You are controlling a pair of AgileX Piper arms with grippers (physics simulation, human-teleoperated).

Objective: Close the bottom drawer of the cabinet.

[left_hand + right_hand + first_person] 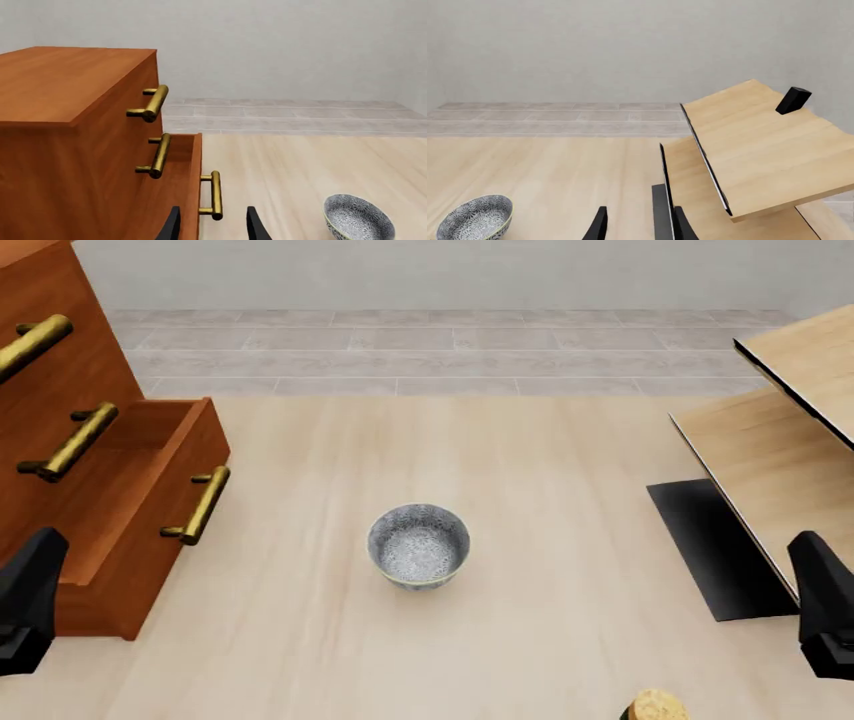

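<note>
While the bottom drawer [140, 510] sticks out of the tall red-brown cabinet [54, 380] at the left, the left fingers [172, 226] are spread wide and hold nothing. Its short brass handle [213, 196] sits right between them, just ahead, not touching. The bowl [419, 545] rests mid bench [534, 540]. The right fingers [600, 225] are wide too, empty, beside the pale shelf [760, 150].
</note>
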